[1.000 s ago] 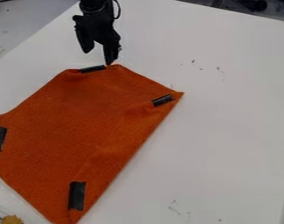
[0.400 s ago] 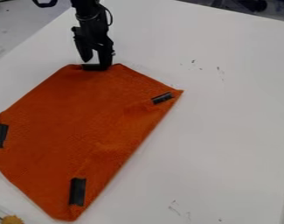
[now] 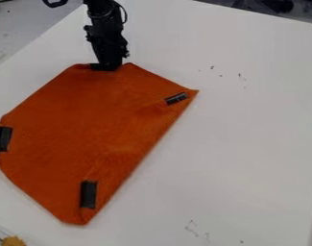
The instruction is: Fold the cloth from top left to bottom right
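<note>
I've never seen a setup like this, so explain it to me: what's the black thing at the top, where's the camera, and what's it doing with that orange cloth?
The black thing is a robot arm. Its base is out of view; at its lower end is the tool, two fingers that work like pincers. The view comes from a fixed camera looking down at a slant on a white table.

The orange cloth lies spread on the table, with black strips near its edges. The tool is closed at the cloth's top edge, beside one strip, and appears to be pinching the fabric there. The job is to fold the cloth from top left to bottom right.
</note>
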`<state>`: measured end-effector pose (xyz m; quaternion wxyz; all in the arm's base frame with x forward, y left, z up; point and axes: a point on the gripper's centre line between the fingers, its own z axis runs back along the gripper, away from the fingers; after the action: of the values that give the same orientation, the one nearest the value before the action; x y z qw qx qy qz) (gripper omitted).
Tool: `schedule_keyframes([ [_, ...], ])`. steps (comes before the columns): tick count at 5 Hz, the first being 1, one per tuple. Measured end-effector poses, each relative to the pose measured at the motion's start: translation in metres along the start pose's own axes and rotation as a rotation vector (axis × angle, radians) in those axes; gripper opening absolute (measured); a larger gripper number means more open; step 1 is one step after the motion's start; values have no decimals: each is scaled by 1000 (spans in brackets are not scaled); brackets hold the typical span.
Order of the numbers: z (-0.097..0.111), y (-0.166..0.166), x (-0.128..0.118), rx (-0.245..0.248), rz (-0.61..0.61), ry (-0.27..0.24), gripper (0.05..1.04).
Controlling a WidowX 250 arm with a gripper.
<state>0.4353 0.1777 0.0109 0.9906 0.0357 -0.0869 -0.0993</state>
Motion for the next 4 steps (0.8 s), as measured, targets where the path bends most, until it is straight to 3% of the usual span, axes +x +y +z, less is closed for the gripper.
schedule_keyframes([
  [1, 1, 7, 8, 24, -55, -15, 182],
  [2, 4, 10, 7, 45, -72, -9, 77],
  [3, 39, 4, -5, 117, -40, -17, 60],
  [4, 79, -29, -21, 168, -9, -75, 58],
])
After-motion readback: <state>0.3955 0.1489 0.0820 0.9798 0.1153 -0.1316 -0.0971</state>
